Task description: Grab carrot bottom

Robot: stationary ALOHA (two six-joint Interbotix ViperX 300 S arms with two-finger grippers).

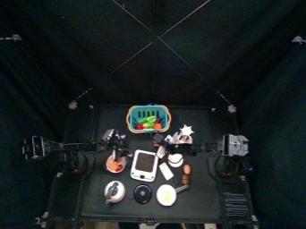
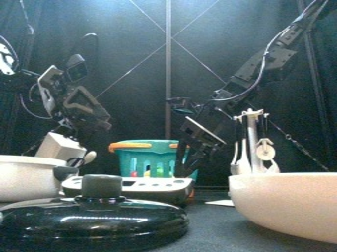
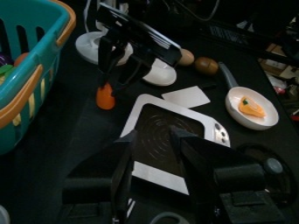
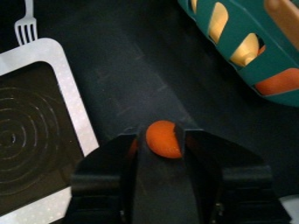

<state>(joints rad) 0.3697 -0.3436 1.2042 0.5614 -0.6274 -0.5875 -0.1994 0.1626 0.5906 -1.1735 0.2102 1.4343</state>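
While the left claw (image 3: 163,175) hangs parted above the toy stove, the right claw (image 4: 163,162) points down beside the teal basket (image 4: 251,44), parted around the carrot bottom (image 4: 163,139).

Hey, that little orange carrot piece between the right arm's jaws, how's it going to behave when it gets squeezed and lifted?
The carrot piece looks small, smooth and rounded, so it may squirt or roll out if pinched off-centre. It is probably a light, hard toy, unlikely to deform. The right end effector has a jaw on each side of it, which should limit rolling.
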